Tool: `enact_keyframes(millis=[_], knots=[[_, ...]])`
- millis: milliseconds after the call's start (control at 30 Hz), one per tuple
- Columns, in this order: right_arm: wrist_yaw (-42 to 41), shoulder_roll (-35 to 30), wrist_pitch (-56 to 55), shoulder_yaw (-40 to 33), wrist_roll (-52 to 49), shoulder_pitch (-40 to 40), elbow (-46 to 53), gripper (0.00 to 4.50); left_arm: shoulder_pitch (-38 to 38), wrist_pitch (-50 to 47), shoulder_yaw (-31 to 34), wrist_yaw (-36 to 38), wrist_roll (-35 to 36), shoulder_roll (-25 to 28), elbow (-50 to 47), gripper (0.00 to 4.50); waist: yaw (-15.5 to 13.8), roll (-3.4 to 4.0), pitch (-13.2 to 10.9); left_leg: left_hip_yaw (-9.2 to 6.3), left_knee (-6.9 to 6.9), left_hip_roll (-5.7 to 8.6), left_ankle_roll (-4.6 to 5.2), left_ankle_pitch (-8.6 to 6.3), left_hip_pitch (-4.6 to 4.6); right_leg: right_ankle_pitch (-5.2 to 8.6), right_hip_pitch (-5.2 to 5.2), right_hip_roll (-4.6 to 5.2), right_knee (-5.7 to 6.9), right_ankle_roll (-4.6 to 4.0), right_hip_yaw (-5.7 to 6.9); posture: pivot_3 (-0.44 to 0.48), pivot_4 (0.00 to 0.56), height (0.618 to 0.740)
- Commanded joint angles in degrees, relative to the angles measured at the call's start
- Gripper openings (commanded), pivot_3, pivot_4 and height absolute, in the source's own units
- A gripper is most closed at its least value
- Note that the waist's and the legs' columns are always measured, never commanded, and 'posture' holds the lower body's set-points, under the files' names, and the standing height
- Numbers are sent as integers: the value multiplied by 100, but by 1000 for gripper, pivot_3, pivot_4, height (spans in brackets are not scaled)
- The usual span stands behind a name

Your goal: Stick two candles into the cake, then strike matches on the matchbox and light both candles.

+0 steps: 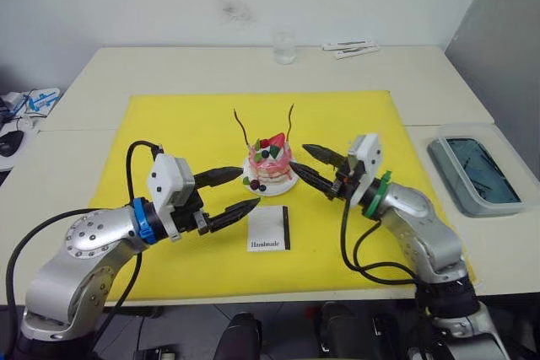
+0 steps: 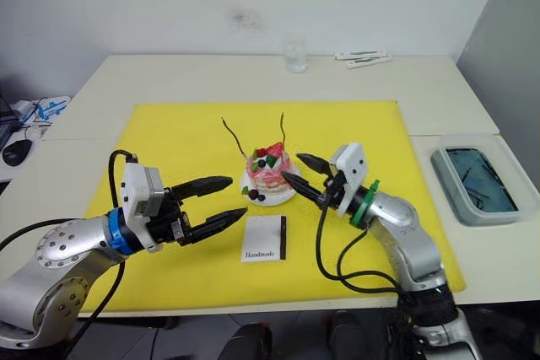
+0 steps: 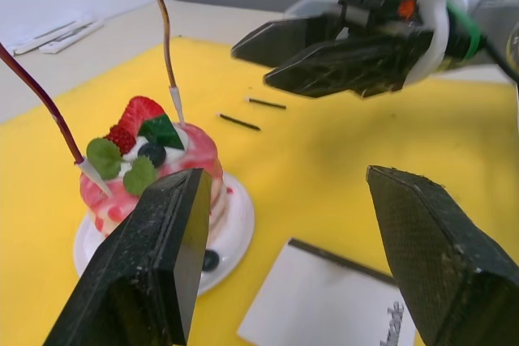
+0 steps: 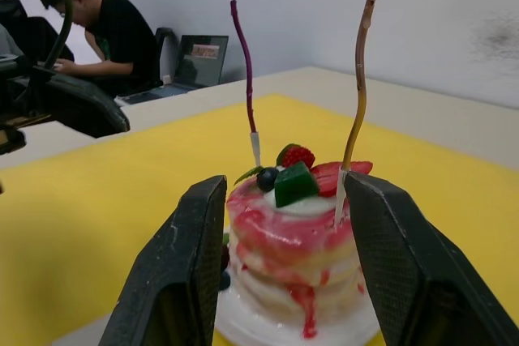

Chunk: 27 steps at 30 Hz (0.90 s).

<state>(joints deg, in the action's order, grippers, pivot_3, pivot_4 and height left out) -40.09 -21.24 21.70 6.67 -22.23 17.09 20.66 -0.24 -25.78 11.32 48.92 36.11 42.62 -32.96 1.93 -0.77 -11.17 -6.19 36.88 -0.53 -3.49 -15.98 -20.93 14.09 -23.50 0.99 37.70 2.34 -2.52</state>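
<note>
Near the centre of the head views, the cake (image 1: 269,166) sits on its small white plate (image 1: 287,187) on the yellow mat (image 1: 186,132), with both candles (image 1: 242,130) already standing in its top, unlit. The matchbox (image 1: 269,228) lies just below the plate in the frame. In the left wrist view, the two matches (image 3: 239,122) lie on the mat beyond the cake, close under the right gripper (image 1: 320,168). The left gripper (image 1: 229,194), lower left of the cake, has its fingers spread and holds nothing; the right gripper, just right of the cake, is likewise parted and empty. The matches are thin and flat on the mat, so a pinch could well slip off them. A reach from either side might also brush the tall, leaning candles or nudge the plate.
</note>
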Motion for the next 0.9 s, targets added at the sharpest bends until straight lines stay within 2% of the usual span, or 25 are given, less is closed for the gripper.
enact_keyframes(millis=[33, 133, 267, 300, 567, 733, 833, 900], knots=[[-216, -576, 319, -527, -397, -306, 788, 2416, 276, 328, 331, 391, -139, 255, 66, 3785, -3, 0, 0, 0, -1, 0, 0, 0, 0, 2, 0, 0, -2, -1, 0, 0, 150, 740], [-369, -1126, 538, -977, -683, -621, 1128, 2960, 438, 477, 449, 624, -161, 381, 159, 4495, -5, -1, 0, 1, -2, 0, 1, -1, -1, 10, 0, 0, -4, -11, 1, 0, 150, 740], [-711, -1791, 555, -1455, -856, -913, 1273, 4421, 488, 605, 502, 667, -187, 363, 226, 4500, -6, -3, -2, 4, 0, 0, 1, -1, 0, 19, 1, 0, -4, -25, 0, 0, 150, 740], [-795, -1943, 538, -1565, -859, -954, 1285, 4468, 501, 626, 518, 677, -188, 367, 234, 4500, -7, -5, -3, 4, 1, -1, 1, -1, 0, 19, 1, 0, -4, -25, 0, 0, 150, 740], [-1356, -2725, 454, -1712, -872, -930, 1241, 4468, 637, 423, 661, 819, 12, 505, 185, 4500, -3, -10, -6, 9, 0, -3, 1, -1, 0, 19, 1, 0, -5, -24, -1, 0, 150, 740], [-1537, -2886, 582, -1593, -995, -827, 1307, 4468, 743, -786, 895, 673, 990, 827, 81, 4500, -4, -16, -9, 8, 0, -3, 1, -1, -1, 20, 1, 0, -7, -22, 0, 0, 150, 740], [-1696, -2949, 624, -1543, -1091, -784, 1342, 3875, 796, -2091, 1184, 514, 2227, 1216, 136, 4500, 0, -25, -18, 6, 1, -5, 1, -1, -1, 21, 1, 0, -5, -22, 2, 0, 150, 740], [-1835, -3033, 595, -1514, -1091, -819, 1374, 3163, 686, -2897, 1328, 307, 3144, 1502, 354, 4500, 0, -26, -22, 5, 1, -6, 1, -1, -1, 21, 1, 0, -5, -21, 3, 0, 150, 740]])
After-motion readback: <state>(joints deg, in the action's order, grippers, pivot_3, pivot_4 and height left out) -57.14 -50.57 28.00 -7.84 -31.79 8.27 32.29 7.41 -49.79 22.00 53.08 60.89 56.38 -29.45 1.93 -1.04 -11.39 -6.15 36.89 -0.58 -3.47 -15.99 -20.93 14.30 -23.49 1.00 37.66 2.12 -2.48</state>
